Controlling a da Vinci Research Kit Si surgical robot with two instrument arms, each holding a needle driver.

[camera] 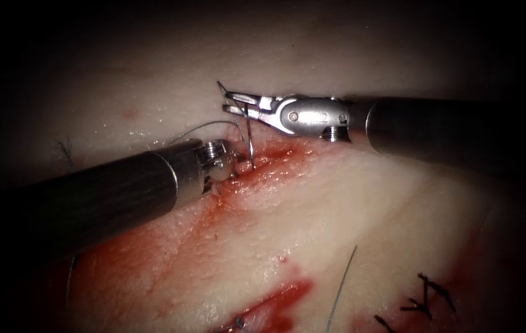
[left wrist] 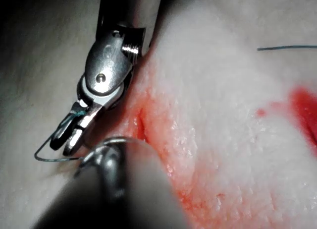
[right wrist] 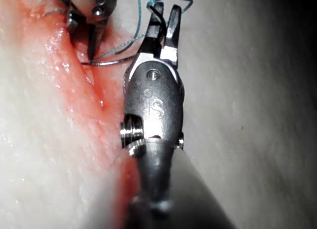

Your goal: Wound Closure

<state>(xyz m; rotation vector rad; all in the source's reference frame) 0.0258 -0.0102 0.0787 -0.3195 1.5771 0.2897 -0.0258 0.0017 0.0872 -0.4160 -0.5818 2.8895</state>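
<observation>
— Steel first. Where is the needle (camera: 250,139)?

— Just left of frame centre in the endoscope view. It stands nearly upright as a thin curve. The right claw (camera: 237,103) is open at its upper end, where the thread (camera: 204,126) leaves it. The lower end drops to the upper end of the cut (camera: 263,166).

— Is it in the tissue (camera: 367,203)?

— It touches at the cut's lip. I cannot tell how deep it goes, because red fluid (camera: 275,296) and glare cover the spot.

— Why is the claw so high on the curve?

— My judgement is that a grip near the thread end would leave the whole arc free below the claw. That would let the point be steered at the lip.

— And the left claw (right wrist: 93,40)?

— It comes in from lower left, with its tip beside the needle's lower end at the cut. I cannot tell its grip, or whether it holds anything. It is probably placed to steady the edge or meet the point, but that is a guess.

— What about the thread?

— It loops leftward from the right claw, over pale tissue on the left side of the cut, and arcs above the left shaft. It looks slack, not taut.

— Anything else?

— Dark stitches (camera: 426,296) sit at lower right. A loose strand (camera: 341,287) lies lower centre, well apart from both claws.
</observation>
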